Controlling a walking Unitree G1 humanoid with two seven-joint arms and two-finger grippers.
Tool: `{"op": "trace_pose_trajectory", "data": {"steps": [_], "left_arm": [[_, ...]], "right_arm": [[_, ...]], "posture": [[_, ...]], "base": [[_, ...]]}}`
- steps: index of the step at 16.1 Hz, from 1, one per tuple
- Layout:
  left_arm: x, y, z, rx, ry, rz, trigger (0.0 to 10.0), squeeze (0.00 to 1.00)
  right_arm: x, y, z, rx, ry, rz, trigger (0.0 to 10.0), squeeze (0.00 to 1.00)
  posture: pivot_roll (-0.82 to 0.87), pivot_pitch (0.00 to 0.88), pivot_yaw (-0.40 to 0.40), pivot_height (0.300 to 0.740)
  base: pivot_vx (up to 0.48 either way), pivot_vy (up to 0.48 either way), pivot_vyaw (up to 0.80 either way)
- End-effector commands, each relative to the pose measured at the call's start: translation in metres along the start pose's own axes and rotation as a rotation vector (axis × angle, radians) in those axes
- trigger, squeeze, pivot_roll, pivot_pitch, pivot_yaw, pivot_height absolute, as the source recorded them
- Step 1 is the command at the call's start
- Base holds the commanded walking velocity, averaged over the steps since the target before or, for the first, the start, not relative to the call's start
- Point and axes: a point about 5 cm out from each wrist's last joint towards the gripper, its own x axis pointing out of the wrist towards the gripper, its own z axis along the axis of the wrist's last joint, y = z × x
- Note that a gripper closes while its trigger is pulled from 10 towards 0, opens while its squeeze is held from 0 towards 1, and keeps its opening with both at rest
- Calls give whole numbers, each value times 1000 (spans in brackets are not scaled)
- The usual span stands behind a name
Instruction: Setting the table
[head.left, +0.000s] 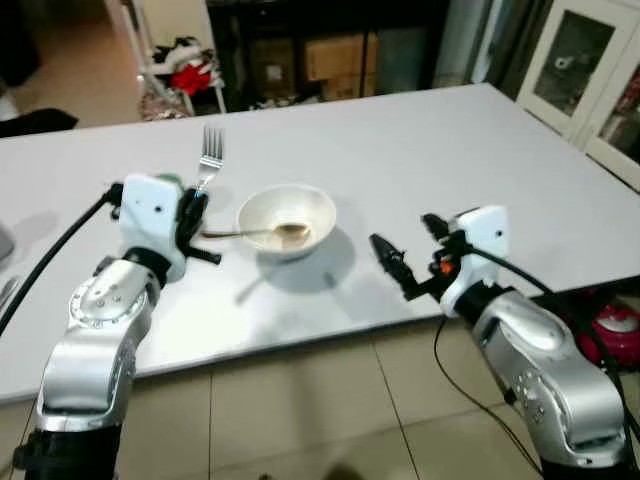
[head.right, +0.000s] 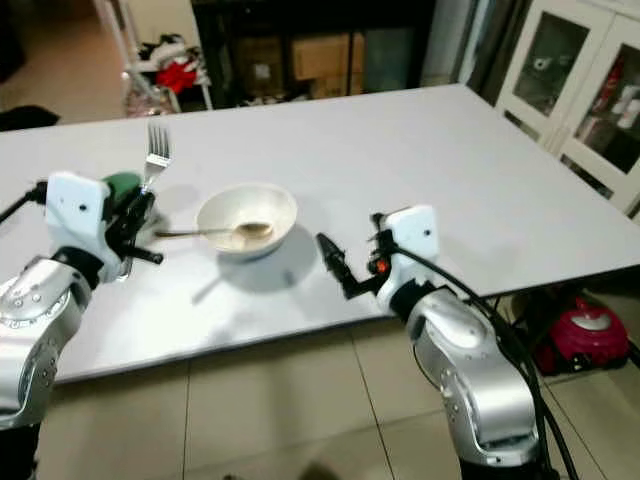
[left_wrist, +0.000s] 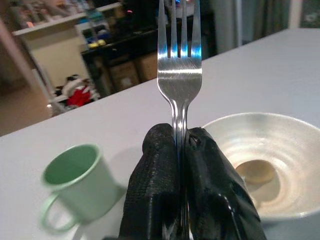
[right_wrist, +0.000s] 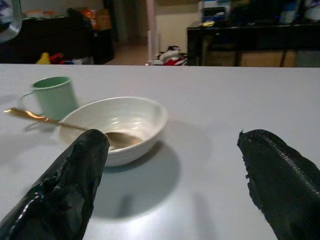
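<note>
Left gripper (left_wrist: 181, 165): we see it clamped on the fork (left_wrist: 178, 65), tines up, at 9 o'clock of the bowl (head.left: 287, 220) | Right gripper (head.left: 404, 262): fingers apart, at 3 o'clock of the bowl | Spoon (head.left: 270, 233): in bowl | Mug (left_wrist: 77, 182): beside the bowl | Table (head.left: 420, 150): white

Silver fork (left_wrist: 178, 65), green mug (left_wrist: 75, 182), white bowl (right_wrist: 117, 125)

A white table (head.left: 420, 150) carries a bowl (head.left: 288, 218) and green mug (right_wrist: 52, 96).
</note>
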Motion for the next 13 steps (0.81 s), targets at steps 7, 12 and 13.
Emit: {"op": "trace_pose_trajectory", "data": {"steps": [7, 12, 13], "left_arm": [[17, -13, 20, 51, 52, -278, 10000, 0], [46, -19, 40, 91, 181, -500, 10000, 0], [52, -23, 42, 93, 223, -551, 10000, 0]], "right_arm": [[-16, -12, -1, -53, 66, 69, 10000, 0], [-28, -13, 0, -94, 116, 183, 10000, 0], [-30, -12, 0, -100, 130, 202, 10000, 0]], "posture": [[-106, 0, 101, 740], [-126, 0, 130, 740], [-129, 0, 133, 740]], "base": [[198, 0, 0], [0, 0, 0], [0, 0, 0]]}}
